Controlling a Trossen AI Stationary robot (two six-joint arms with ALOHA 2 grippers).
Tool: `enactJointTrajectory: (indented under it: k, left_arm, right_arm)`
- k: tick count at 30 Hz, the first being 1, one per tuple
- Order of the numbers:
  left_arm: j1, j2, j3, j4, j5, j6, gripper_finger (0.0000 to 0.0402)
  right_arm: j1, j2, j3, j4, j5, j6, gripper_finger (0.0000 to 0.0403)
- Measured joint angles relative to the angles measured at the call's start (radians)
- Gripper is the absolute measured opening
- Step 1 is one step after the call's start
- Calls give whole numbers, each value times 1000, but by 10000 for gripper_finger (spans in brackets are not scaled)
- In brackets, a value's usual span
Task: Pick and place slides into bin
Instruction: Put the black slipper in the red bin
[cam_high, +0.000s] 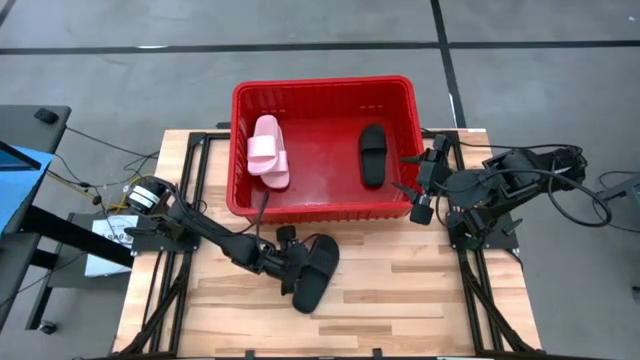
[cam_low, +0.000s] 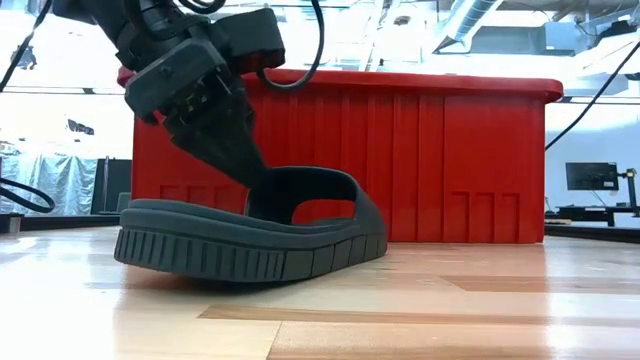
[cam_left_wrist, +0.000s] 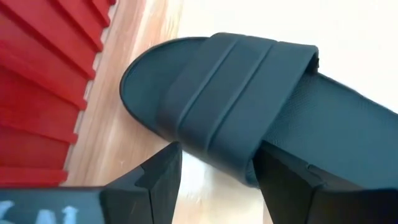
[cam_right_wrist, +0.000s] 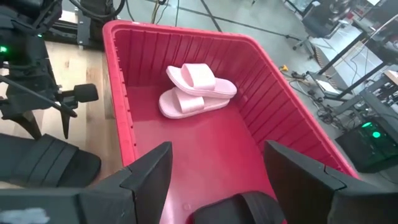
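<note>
A black slide (cam_high: 318, 272) lies on the wooden table just in front of the red bin (cam_high: 320, 85), its strap up; it also shows in the low view (cam_low: 250, 240). My left gripper (cam_high: 294, 265) is part open around the side of this slide. In the bin, two pale pink slides (cam_high: 268, 150) lie stacked at the left, and a second black slide (cam_high: 372, 155) lies on the bin floor at the right. My right gripper (cam_high: 418, 190) hangs open and empty over the bin's right rim, above that black slide (cam_right_wrist: 239, 208). My left gripper is open around the black slide's side edge, where the strap's root (cam_left_wrist: 217, 149) meets the sole. One finger (cam_left_wrist: 158, 180) is outside the sole, the other (cam_left_wrist: 292, 180) over the footbed beside the strap. The fingers slant down from the table's left. The sole rests on the table.
The bin's near wall (cam_low: 400, 150) stands close behind the slide on the table. The table's metal frame rails (cam_high: 470, 290) run along both sides. Bare wood (cam_high: 420, 310) lies to the right of and in front of the slide.
</note>
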Motion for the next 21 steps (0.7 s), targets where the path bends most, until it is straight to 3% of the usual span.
enactJointTrajectory:
  k: [5, 11, 21]
  left_arm:
    - [0, 0, 0, -2, 3, -1, 158]
    - [1, -2, 0, -2, 54, -67, 22]
    - [0, -2, 2, 74, 131, -168, 3]
  right_arm:
    - [0, 0, 0, 0, 0, 0, 245]
    - [0, 0, 0, 0, 0, 0, 245]
    - [0, 0, 0, 0, 0, 0, 232]
